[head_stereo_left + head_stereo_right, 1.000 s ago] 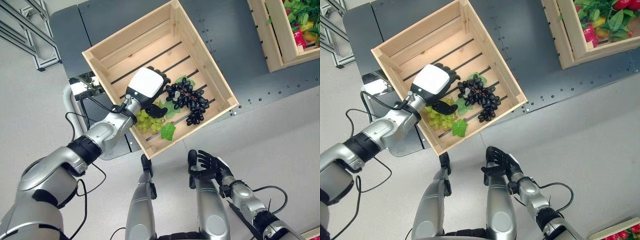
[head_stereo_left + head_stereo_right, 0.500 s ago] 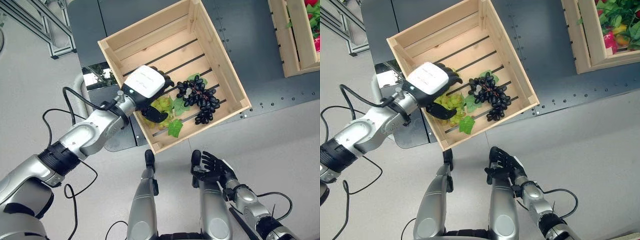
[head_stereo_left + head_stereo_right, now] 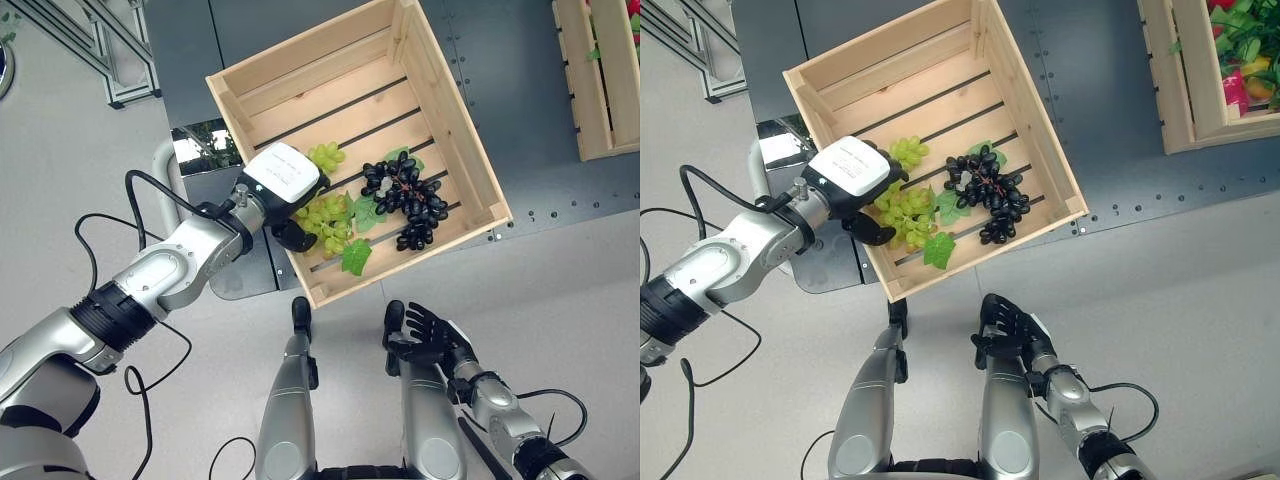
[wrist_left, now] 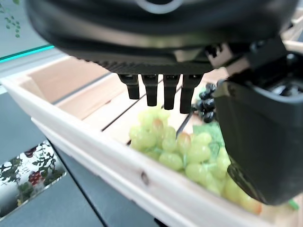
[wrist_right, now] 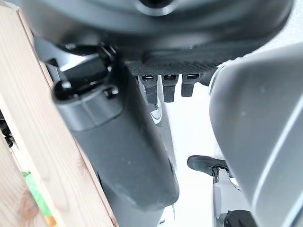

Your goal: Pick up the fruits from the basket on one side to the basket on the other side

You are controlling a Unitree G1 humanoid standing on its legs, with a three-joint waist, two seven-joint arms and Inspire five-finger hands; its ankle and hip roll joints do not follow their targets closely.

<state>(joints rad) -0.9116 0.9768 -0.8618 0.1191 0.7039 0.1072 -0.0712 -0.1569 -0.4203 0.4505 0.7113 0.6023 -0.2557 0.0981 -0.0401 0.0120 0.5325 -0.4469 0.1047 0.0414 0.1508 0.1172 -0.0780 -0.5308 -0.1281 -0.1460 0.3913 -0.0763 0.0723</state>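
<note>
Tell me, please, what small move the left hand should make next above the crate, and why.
Probably move the left hand further in, over the green grapes, to grasp them. The green grapes lie on the slats beside the black grapes, and the left wrist view shows straight fingers above the bunch, holding nothing. So the grasp seems still to come.

A pale grey floor (image 3: 560, 270) fills the lower frame. A dark riveted metal platform (image 3: 500, 90) spans the top, and what may be aluminium framing (image 3: 90, 40) stands upper left.
</note>
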